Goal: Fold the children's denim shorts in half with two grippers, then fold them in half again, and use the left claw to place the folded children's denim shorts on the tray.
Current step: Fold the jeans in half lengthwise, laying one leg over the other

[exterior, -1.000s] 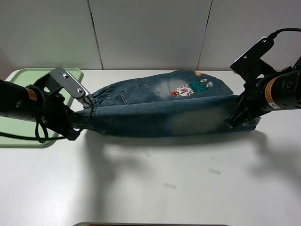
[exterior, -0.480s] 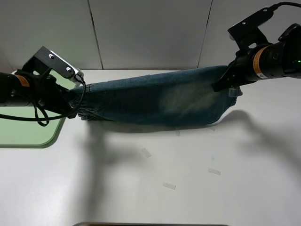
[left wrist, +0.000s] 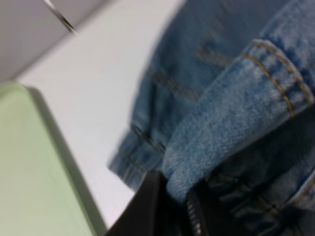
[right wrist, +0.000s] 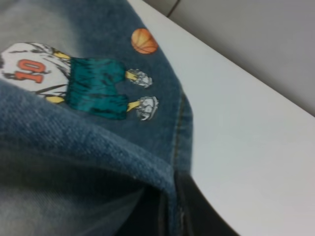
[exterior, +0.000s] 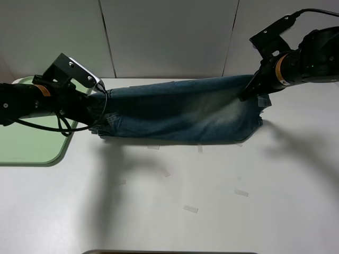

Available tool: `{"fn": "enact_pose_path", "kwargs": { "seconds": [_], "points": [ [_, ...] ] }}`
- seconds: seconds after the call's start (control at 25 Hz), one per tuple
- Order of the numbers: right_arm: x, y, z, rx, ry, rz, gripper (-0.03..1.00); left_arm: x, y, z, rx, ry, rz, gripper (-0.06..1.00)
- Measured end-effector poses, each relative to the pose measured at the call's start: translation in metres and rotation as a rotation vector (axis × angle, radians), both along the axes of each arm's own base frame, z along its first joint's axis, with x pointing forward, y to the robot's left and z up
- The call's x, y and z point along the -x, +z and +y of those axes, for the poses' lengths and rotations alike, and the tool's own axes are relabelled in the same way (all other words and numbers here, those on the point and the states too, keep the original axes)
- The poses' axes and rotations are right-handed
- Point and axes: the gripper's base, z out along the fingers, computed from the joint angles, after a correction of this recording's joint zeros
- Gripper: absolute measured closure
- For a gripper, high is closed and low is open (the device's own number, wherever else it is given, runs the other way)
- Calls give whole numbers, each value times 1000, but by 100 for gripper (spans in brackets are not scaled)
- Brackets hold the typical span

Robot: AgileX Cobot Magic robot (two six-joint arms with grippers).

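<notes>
Shorts across table [exterior: 222, 211]: denim shorts [exterior: 180, 114] stretched along the far edge, long axis left to right, first fold still being made. Pale green tray [exterior: 26, 148] at the left edge, just beyond the shorts' left end. That end is pinched tight in the left gripper [exterior: 97, 112], forearm low across the tray's far corner. The opposite end is pinched tight in the right gripper [exterior: 251, 94], forearm angled down. Judged next: lay the held edge down over the far part and let go. Left arm is nearer the tray.
</notes>
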Motion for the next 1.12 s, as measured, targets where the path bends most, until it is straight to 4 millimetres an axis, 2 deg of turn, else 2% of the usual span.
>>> {"fn": "enact_pose_path", "kwargs": {
  "seconds": [0.2,0.36,0.68,0.96,1.04,1.12],
  "points": [
    [-12,4,-8,-90,-7,-20,99,-7,-3,0,-47,-11,-73,87],
    [-23,7,-9,-129,3,-37,99,-10,-18,0,-130,-55,-87,87],
    [-44,-1,-5,-130,9,-36,99,-20,-21,4,-103,33,-215,87],
    [-53,-11,-2,-111,41,-21,99,-22,-24,6,-97,70,-242,86],
    [-54,-12,-2,-101,45,-23,97,-23,-23,6,-95,73,-248,77],
    [-55,-12,-7,-56,26,-27,86,-23,-23,9,-85,112,-247,57]
  ]
}}
